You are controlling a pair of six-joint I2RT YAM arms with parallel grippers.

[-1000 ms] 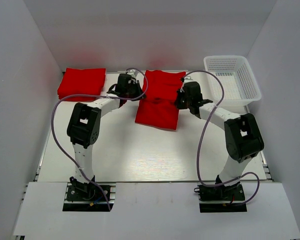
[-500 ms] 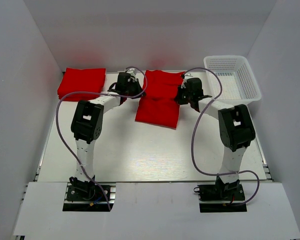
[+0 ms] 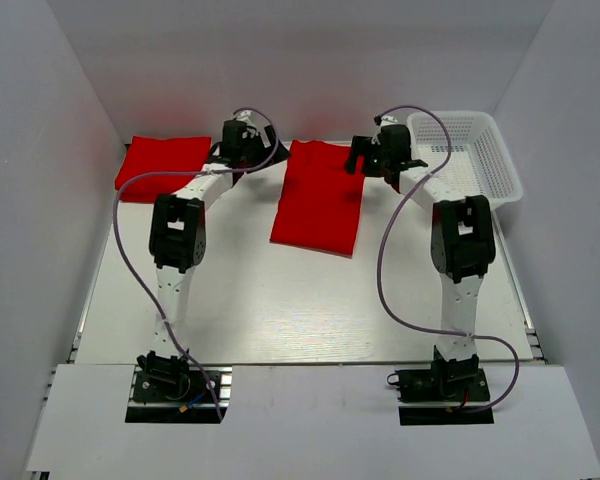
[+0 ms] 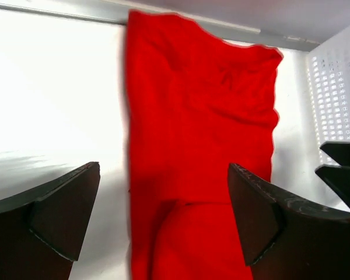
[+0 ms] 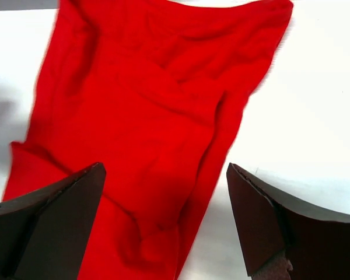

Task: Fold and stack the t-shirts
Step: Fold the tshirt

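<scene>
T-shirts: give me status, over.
Left gripper and right gripper open, empty, flanking the centre t-shirt's far edge. Centre t-shirt part-folded, lying flat; folded t-shirt stack far left. White mesh basket far right, not in the way.

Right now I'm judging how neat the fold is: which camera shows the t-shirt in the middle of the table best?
Top external: the middle t-shirt lies flat with nearly its whole outline in frame. The left wrist view and the right wrist view show its creases closer, but each cuts off one end.

t-shirt stack [image 3: 163,165]: back-left | single t-shirt [image 3: 318,205]: back-centre | basket [image 3: 507,165]: back-right, all on table [image 3: 280,310]
</scene>
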